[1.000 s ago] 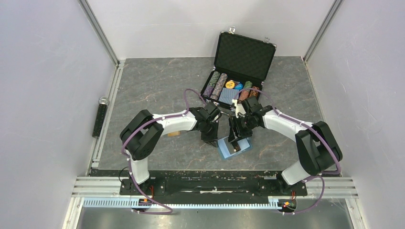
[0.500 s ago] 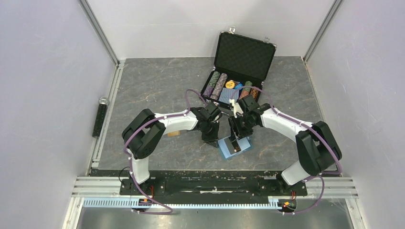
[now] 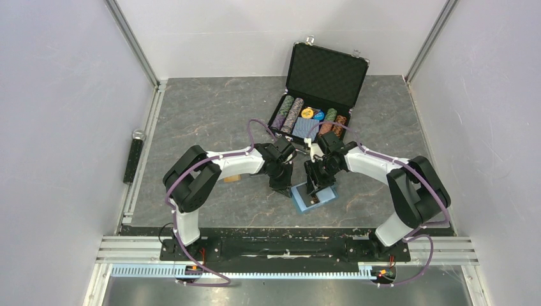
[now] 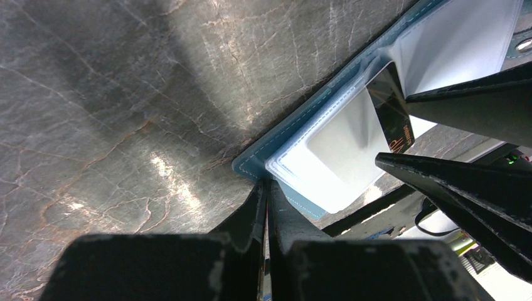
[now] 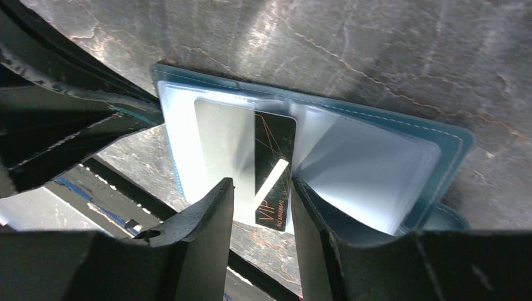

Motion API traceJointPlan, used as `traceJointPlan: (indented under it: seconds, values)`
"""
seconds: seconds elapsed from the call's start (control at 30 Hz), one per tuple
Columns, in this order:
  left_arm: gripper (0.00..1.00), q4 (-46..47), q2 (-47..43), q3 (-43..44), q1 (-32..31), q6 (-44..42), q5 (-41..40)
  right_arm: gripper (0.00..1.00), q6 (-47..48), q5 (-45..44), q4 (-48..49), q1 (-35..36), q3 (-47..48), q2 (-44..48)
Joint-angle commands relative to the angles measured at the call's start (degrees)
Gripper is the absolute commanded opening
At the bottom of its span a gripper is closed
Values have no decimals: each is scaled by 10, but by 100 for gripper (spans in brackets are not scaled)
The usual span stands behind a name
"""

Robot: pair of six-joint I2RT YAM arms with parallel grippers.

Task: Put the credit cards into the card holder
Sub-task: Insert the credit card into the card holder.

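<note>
A: From overhead, where's the card holder point(image 3: 326, 197)?

B: Lying open on the table, just in front of the two bases and between the arms. The right gripper point(image 3: 312, 189) hangs directly over it. The left gripper point(image 3: 281, 189) is at its left edge, so the right arm is the one placed to do the inserting.

A: And the left wrist view?

B: The left gripper point(image 4: 266, 188) is fully closed, with its tips touching the near corner of the card holder point(image 4: 282, 141). I read that as pinning it down. The black card point(image 4: 392, 110) lies flat, partly inside a clear pocket, and a right finger point(image 4: 464, 103) is at its edge.

A: Right wrist?

B: The right gripper point(image 5: 261, 185) is about a third open, with one jaw on either side of the black card point(image 5: 274, 157). I can't tell whether it's actually pinching the card. The card's long axis runs straight out from the fingers, across the card holder point(image 5: 452, 144) near its fold, and its left part is already inside a pocket.

A: So what does the next move depend on?

B: Probably pushing the card sideways, deeper into the pocket, while the corner stays pinned.
</note>
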State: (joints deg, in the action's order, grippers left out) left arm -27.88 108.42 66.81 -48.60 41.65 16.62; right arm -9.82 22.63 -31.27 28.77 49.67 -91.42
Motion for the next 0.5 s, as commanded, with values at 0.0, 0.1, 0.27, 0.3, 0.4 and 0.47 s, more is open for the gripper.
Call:
traceJointPlan:
  seconds: [0.0,0.1,0.27,0.3,0.4,0.47]
  values:
    - [6,-2,16,9,-4,-24,-1,39,-5,51,23,6,2,-7]
    - [6,-7,17,14,-4,-26,-1,34,-7,68,24,9,7,-12]
    - [6,-16,18,24,-4,-30,-5,31,-14,97,26,15,13,-17]
    - [6,-17,18,25,-4,-30,-6,30,-16,105,25,15,14,-16]
    - [6,-25,20,32,-4,-34,-12,28,-26,127,27,15,15,-16]
    - [6,-36,21,41,-4,-39,-20,27,-34,136,27,15,14,-17]
